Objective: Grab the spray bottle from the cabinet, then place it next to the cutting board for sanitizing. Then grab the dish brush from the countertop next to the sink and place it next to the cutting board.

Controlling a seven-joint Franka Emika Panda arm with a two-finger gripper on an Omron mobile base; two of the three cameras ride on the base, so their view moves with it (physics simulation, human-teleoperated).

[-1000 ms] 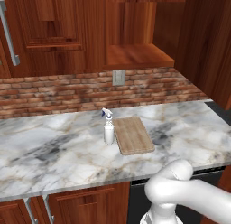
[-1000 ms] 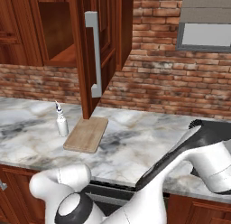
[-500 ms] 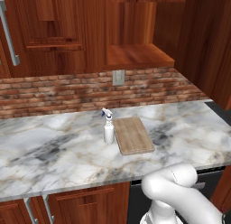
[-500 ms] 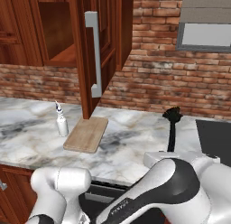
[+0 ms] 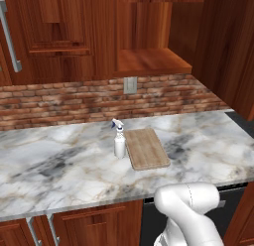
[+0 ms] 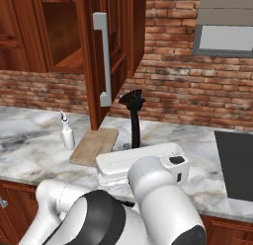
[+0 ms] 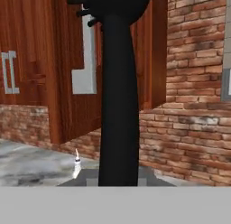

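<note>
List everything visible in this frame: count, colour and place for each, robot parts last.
spray bottle: one, white with a blue-tipped nozzle, upright on the countertop just left of the cutting board.
cutting board: one, light-brown wood, flat on the countertop.
dish brush: one, black, held upright above the counter, head up.
countertop: one, white-grey marble.
cabinet: one, reddish-brown, open shelf recess above the counter.
cabinet door: one, reddish-brown, metal handle, standing open.
brick backsplash: one, red-brown.
wall outlet: one, grey, on the bricks.
gripper: one, white, jaws shut on the brush handle.

base views: behind, flanking, sharing countertop (image 5: pixel 59 170) | hand view: level, close
</note>
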